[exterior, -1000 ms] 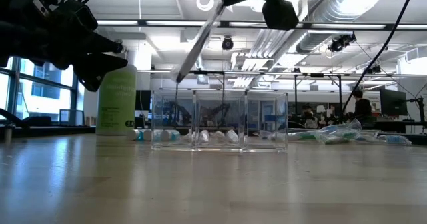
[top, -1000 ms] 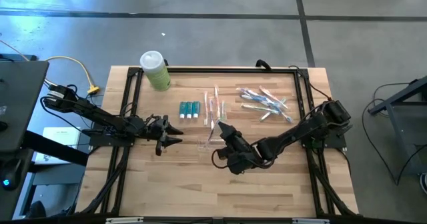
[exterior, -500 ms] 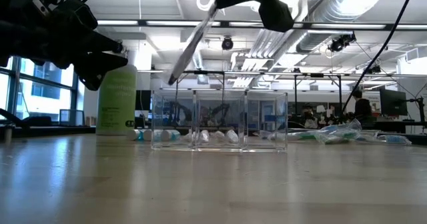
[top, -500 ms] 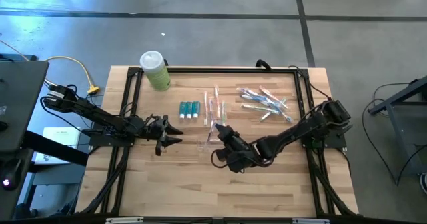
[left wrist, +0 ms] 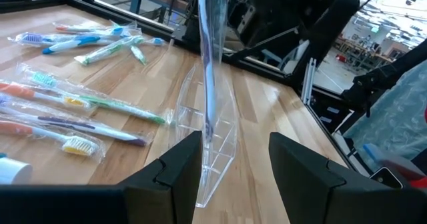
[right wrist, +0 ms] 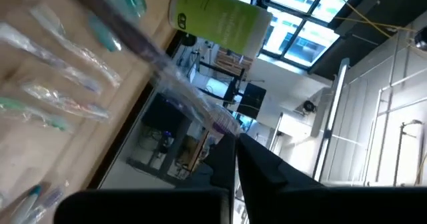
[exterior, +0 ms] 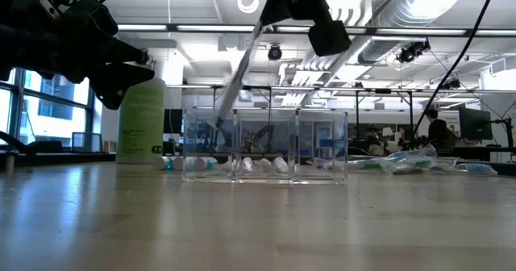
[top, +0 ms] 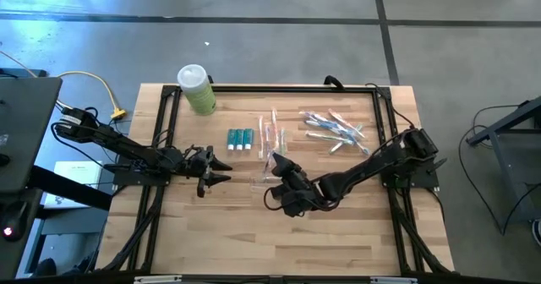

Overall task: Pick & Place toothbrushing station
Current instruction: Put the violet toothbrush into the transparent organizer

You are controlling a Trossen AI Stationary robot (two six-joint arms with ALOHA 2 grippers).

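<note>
The wooden table carries everything, framed by black rails; the two dark arms reach in from either side. The right arm crosses from the right edge toward the table's middle, and the right gripper is pressed together on a wrapped toothbrush, pinching its upper end; in the low view the brush hangs tilted, its lower end dipping into the left compartment of the clear organizer, while the gripper sits above the box. The left arm waits at the left side, its left gripper hovering above the bare wood with fingers spread and nothing between them; its wrist view looks between its own fingers at the clear organizer and the brush standing nearly upright in it.

A green bottle with a pale cap stands near the far left corner; a loose heap of wrapped toothbrushes lies toward the far right, well apart from the bottle; a few more wrapped brushes lie just beyond the organizer; beside them, three small teal tubes sit in a row.
</note>
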